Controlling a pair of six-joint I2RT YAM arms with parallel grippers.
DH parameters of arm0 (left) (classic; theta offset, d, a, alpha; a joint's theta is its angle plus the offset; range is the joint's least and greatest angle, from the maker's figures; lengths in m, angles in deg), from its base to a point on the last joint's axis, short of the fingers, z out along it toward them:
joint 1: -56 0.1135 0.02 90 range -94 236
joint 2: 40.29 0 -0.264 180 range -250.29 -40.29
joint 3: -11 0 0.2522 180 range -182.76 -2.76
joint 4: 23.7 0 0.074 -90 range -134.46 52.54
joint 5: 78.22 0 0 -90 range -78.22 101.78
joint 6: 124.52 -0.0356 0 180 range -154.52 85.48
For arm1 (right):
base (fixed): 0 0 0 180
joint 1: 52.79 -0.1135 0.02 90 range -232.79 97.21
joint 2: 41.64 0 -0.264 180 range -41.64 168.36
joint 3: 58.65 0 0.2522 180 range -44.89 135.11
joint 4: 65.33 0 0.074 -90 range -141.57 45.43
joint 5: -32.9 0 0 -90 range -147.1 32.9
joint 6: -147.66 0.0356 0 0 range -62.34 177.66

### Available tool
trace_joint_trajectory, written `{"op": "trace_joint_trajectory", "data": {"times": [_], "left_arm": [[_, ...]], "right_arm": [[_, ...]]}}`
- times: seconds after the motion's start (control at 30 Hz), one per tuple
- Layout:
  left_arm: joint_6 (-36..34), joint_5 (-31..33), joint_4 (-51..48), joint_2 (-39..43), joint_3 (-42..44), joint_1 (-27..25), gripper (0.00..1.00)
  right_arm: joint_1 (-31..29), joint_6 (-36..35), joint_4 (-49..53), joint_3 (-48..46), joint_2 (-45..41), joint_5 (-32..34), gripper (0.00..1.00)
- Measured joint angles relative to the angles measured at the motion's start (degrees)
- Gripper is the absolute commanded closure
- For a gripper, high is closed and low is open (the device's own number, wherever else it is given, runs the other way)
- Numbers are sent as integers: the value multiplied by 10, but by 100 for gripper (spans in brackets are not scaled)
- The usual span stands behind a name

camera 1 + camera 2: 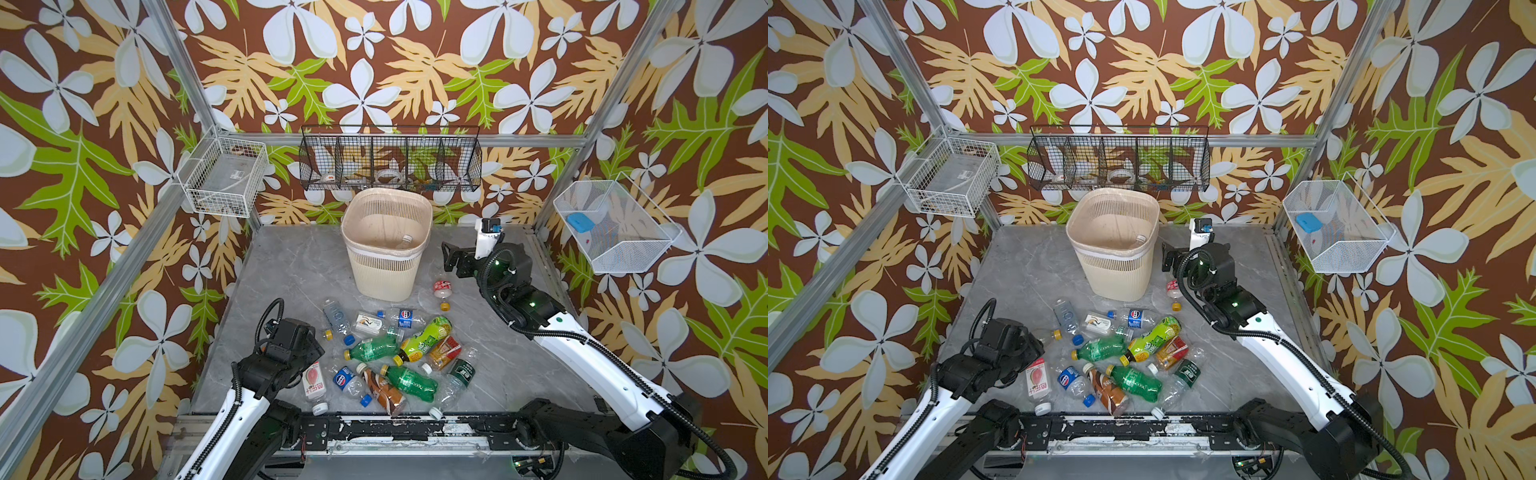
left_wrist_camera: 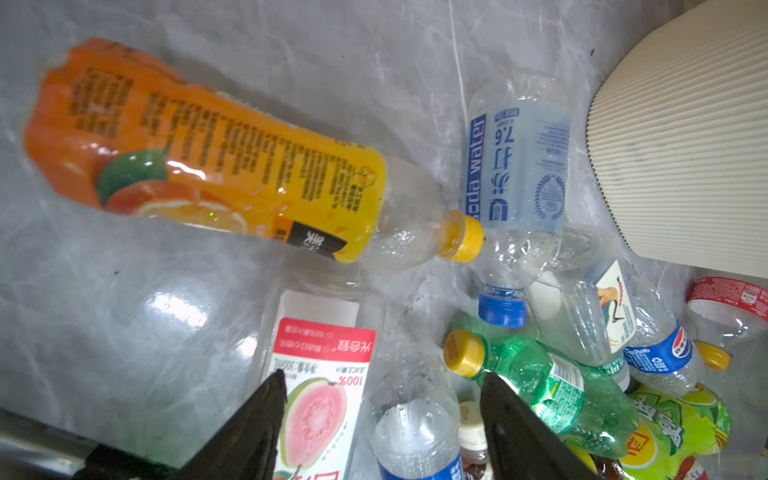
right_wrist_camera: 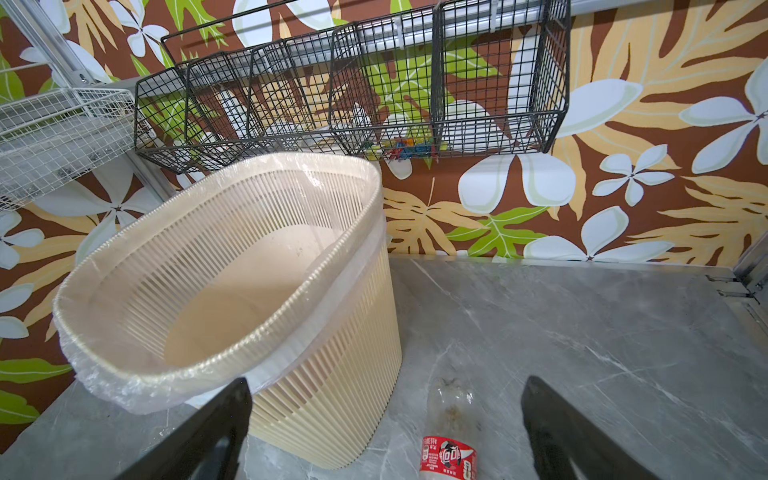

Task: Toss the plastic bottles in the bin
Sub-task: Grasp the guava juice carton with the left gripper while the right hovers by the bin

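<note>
One bottle binned, the heap yet to go

A single clear bottle [image 1: 405, 242] lies inside the bin [image 1: 382, 274], which stands at the middle of the desk's [image 1: 291, 270] far edge. I judge the job barely begun: the other plastic bottles [image 1: 370, 349] lie in a heap from the desk's centre to its front edge. The left gripper [image 2: 383, 375] hangs over the heap's left end, jaws apart and clamped on nothing. A guava-label bottle [image 2: 320, 399] lies under the gap between them, and an orange-label bottle [image 2: 208, 166] lies just beyond on bare desk. The right gripper [image 3: 386, 382] is spread wide and empty beside the bin's right wall. A lone red-label bottle [image 3: 448, 455] lies on the desk below it, apart from the heap.
</note>
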Motion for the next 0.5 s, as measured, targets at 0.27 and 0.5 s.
{"op": "trace_joint_trajectory", "data": {"times": [0.27, 0.5], "left_arm": [[13, -1, -40, -9, 15, -8, 27], [38, 6, -26, -49, 39, -75, 27]], "right_arm": [[5, 2, -6, -5, -2, -3, 0], [9, 7, -6, -17, -10, -11, 0]]}}
